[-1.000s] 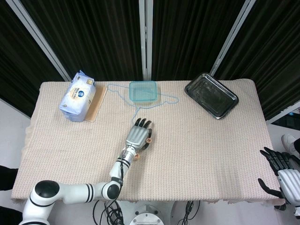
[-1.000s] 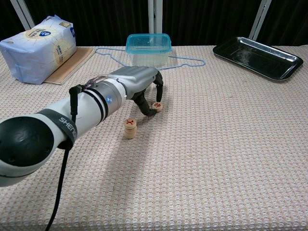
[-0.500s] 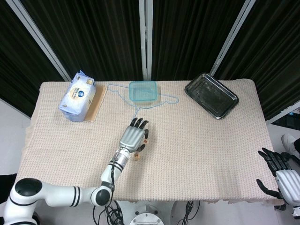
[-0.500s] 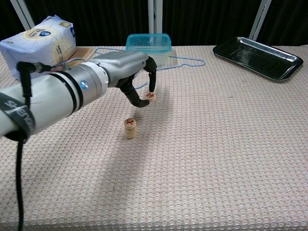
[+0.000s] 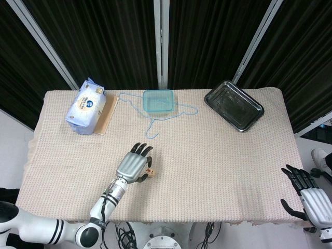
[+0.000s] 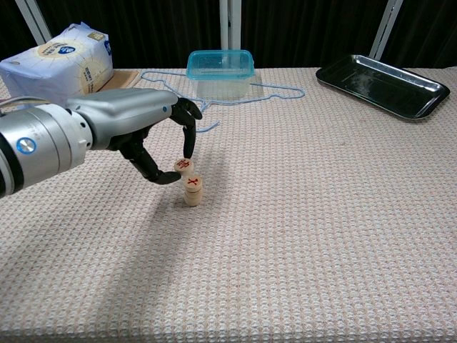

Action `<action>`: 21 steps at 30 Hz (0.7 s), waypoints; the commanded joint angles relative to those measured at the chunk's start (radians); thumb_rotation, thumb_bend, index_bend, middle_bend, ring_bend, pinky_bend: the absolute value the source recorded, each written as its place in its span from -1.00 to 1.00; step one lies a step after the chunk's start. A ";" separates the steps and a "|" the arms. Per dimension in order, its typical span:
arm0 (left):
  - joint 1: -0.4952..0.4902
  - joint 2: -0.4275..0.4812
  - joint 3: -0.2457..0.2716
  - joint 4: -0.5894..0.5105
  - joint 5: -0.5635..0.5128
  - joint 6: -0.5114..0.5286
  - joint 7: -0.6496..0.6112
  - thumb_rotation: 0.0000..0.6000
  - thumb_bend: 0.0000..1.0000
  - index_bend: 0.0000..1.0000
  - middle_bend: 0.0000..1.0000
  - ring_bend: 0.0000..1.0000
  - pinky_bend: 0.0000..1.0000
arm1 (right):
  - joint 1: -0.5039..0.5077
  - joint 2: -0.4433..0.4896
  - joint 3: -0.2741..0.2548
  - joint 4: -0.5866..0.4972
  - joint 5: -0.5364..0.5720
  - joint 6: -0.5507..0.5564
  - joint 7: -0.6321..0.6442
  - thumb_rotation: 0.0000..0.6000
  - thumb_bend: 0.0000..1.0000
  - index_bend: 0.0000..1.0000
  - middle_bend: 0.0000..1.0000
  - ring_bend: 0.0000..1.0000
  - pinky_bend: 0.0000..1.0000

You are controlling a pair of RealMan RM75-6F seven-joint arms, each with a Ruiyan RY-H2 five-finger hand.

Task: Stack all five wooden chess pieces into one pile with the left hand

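Observation:
My left hand (image 6: 146, 136) (image 5: 133, 166) pinches a round wooden chess piece (image 6: 183, 166) with a red mark between thumb and a finger, holding it in the air. Just below and to its right stands a small pile of wooden chess pieces (image 6: 193, 191) on the table, its top piece marked in red; in the head view the pile (image 5: 151, 171) shows at the hand's right edge. The held piece hangs slightly left of and above the pile's top. My right hand (image 5: 311, 201) stays at the table's near right corner with fingers spread, holding nothing.
A clear box with a teal lid (image 6: 221, 71) and a blue wire hanger (image 6: 274, 93) lie at the back centre. A white and blue bag (image 6: 58, 69) on a wooden board sits back left. A dark metal tray (image 6: 383, 85) lies back right.
My left hand has lifted the chess piece off the table and carried it left and toward the near side, from beside the hanger to just over the pile. The right hand barely moved.

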State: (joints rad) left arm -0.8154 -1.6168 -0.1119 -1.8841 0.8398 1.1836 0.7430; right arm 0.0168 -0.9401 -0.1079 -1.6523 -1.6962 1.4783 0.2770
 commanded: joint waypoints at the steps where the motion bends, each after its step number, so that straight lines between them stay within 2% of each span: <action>1: 0.003 -0.002 0.008 -0.003 0.010 -0.006 -0.009 1.00 -0.42 0.03 -0.81 -1.00 -1.00 | 0.000 0.000 -0.001 -0.003 -0.001 0.000 -0.004 1.00 -0.39 -1.00 -1.00 -1.00 -1.00; 21: -0.023 -0.064 0.008 0.078 -0.004 -0.024 0.027 1.00 -0.42 0.03 -0.81 -1.00 -1.00 | 0.006 0.004 -0.002 0.006 0.008 -0.013 0.017 1.00 -0.39 -1.00 -1.00 -1.00 -1.00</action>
State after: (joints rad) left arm -0.8385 -1.6809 -0.1039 -1.8058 0.8361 1.1601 0.7700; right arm 0.0220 -0.9360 -0.1096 -1.6463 -1.6889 1.4663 0.2940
